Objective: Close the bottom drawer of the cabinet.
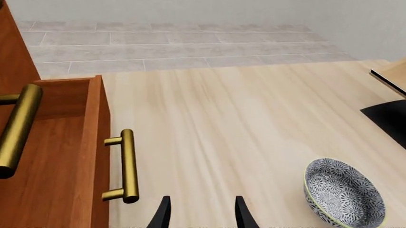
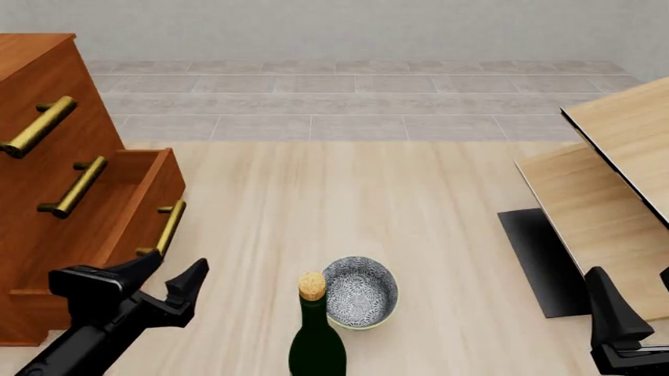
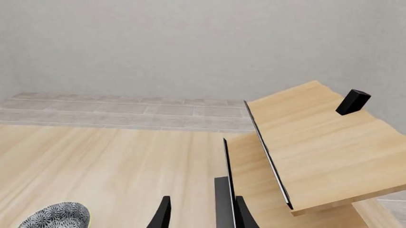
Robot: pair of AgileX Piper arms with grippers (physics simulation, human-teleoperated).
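Observation:
The reddish-brown cabinet [image 2: 42, 78] stands at the table's left; it also shows in the left wrist view [image 1: 11, 52]. Its bottom drawer [image 2: 159, 196] is pulled out, inside open to view, with its brass bar handle [image 2: 168, 227] facing the table's middle. In the left wrist view the drawer front [image 1: 101, 118] and its handle [image 1: 129, 165] lie just beside my fingertips [image 1: 162, 214]. My left gripper [image 2: 171, 274] is open and empty, close in front of that handle without touching it. My right gripper [image 2: 631, 301] is open and empty at the near right, and its fingers [image 3: 163, 213] show apart in the right wrist view.
A patterned bowl [image 2: 361, 291] and a dark corked bottle [image 2: 316, 337] stand near the front middle. A pale wooden slanted stand [image 2: 616, 157] on a black mat [image 2: 538, 258] fills the right side. The middle drawer's handle [image 2: 75, 186] sticks out above the open drawer.

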